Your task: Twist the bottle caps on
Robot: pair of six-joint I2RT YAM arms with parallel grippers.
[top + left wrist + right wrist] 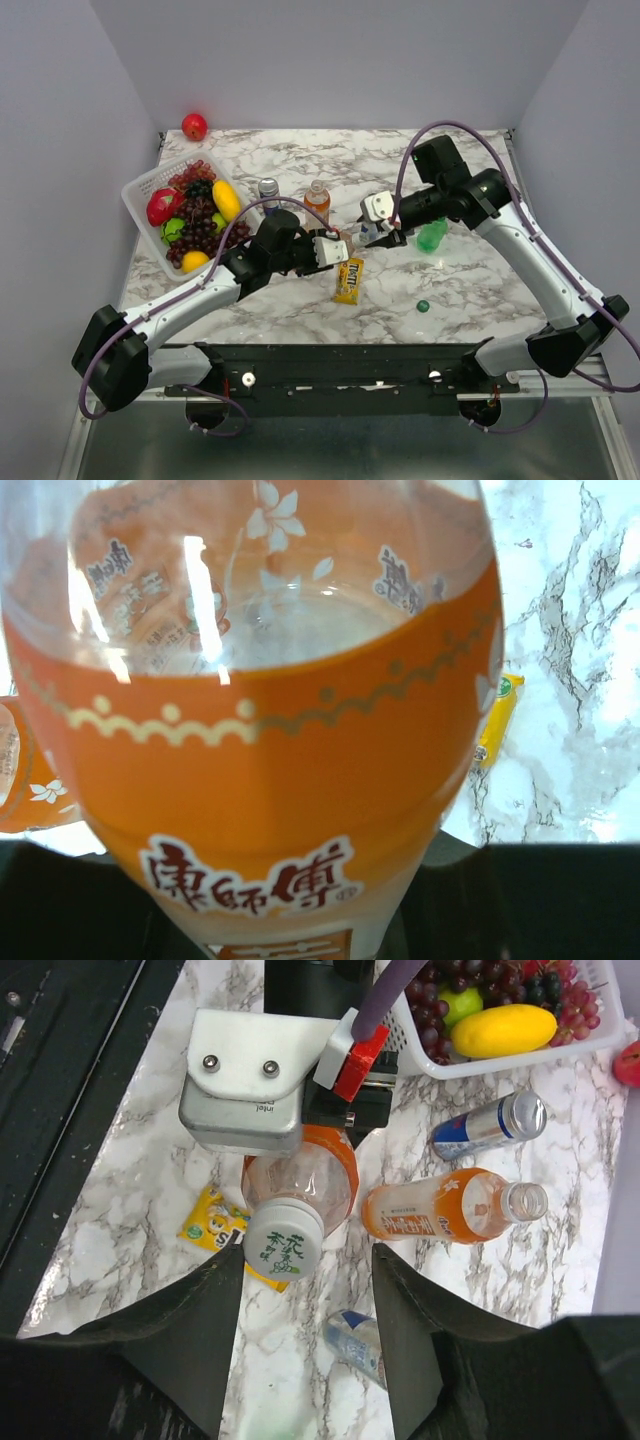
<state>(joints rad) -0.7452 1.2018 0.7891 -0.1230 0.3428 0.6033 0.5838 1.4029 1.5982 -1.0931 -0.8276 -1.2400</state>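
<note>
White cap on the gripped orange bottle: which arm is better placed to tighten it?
Right, probably: the right pincer is open and lined up on the white cap, while the left pincer is shut on the orange bottle, steadying it.

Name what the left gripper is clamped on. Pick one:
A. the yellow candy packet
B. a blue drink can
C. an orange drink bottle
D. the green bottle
C: the orange drink bottle fills the left wrist view right up against the camera, and from above the left gripper is closed around it.
</note>
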